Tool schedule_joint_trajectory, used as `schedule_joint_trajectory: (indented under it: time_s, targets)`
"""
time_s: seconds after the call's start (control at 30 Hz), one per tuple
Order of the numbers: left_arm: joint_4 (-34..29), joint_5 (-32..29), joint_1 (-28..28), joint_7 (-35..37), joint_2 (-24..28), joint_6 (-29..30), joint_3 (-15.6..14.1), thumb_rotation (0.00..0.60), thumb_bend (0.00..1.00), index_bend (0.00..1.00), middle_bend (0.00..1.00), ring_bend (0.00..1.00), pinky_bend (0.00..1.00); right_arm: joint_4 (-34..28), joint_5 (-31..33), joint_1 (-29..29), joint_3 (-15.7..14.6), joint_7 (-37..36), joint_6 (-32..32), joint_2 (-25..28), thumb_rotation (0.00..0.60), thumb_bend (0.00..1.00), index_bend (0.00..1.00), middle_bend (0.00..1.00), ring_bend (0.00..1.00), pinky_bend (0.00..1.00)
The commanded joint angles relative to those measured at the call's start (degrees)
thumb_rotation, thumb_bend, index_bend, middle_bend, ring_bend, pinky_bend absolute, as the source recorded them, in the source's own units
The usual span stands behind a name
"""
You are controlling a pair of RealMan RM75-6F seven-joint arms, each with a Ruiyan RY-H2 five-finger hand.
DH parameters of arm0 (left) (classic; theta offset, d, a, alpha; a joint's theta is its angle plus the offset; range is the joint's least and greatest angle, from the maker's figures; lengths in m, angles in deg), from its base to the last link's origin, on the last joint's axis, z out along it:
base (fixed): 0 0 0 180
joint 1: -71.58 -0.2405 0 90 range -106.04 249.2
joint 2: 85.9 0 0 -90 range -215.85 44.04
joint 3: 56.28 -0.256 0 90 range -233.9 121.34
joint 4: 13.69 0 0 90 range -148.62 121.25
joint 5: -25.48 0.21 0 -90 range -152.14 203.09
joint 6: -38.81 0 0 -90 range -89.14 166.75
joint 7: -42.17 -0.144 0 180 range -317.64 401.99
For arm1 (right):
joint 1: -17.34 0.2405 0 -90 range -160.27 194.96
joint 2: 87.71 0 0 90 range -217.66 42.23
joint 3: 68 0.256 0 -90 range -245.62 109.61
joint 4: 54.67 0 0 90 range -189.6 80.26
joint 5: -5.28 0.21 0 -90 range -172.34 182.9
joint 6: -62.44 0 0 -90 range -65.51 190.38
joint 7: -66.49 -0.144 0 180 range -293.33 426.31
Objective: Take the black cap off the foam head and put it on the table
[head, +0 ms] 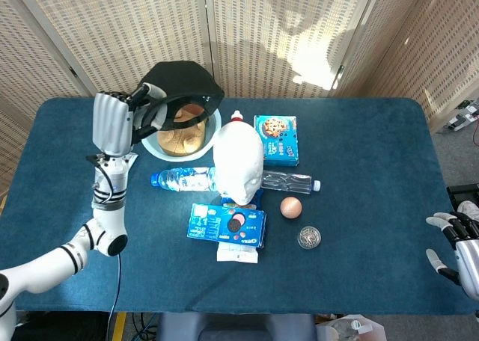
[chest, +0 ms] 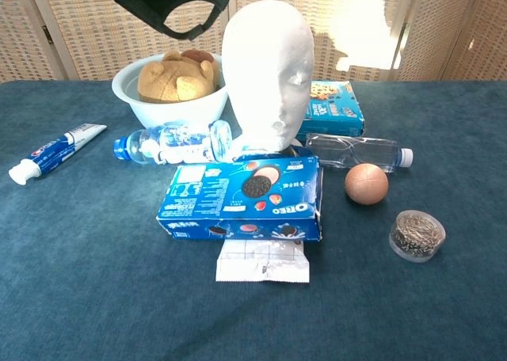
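Above the bowl point(head: 153, 143), left hand point(head: 112, 122) grips the black cap point(head: 182, 85); right hand point(head: 460, 251), edge-cropped, spread empty

Around the foam head point(head: 238, 165) we find little room: the bowl point(head: 152, 142) stands behind it on the left, bottles point(head: 183, 179) lie at both sides, the Oreo box point(head: 227, 224) lies just in front, and a second blue box point(head: 275, 138) sits behind. We see bare table point(head: 374, 169) across the far right and the near left corner. The toothpaste tube point(chest: 54, 151) occupies the left edge.
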Motion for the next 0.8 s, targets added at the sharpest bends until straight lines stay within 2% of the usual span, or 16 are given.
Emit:
schedule_joint_trajectory:
  time_s: [0.03, 0.47, 0.8]
  targets:
    - [-2.43, 2.04, -3.30, 0.24, 3.38, 2.27, -2.78, 0.600, 0.42, 0.67, 1.00, 1.00, 1.00, -0.04, 0.00, 0.16, 0.02, 0.14, -0.24, -0.09, 0.600, 0.27, 0.33, 0.29, 0.19, 0.30]
    - [-3.39, 7.74, -14.40, 2.90, 9.95, 8.19, -13.62, 0.600, 0.42, 0.67, 1.00, 1.00, 1.00, -0.50, -0.26, 0.93, 0.04, 0.59, -1.14, 0.14, 0.600, 0.28, 0.33, 0.29, 0.19, 0.30]
    - [-0.31, 12.01, -18.77, 4.68, 8.06, 10.94, -19.88, 0.600, 0.42, 0.67, 1.00, 1.00, 1.00, -0.96, -0.37, 1.43, 0.01, 1.11, -1.74, 0.13, 0.600, 0.28, 0.33, 0.29, 0.19, 0.30]
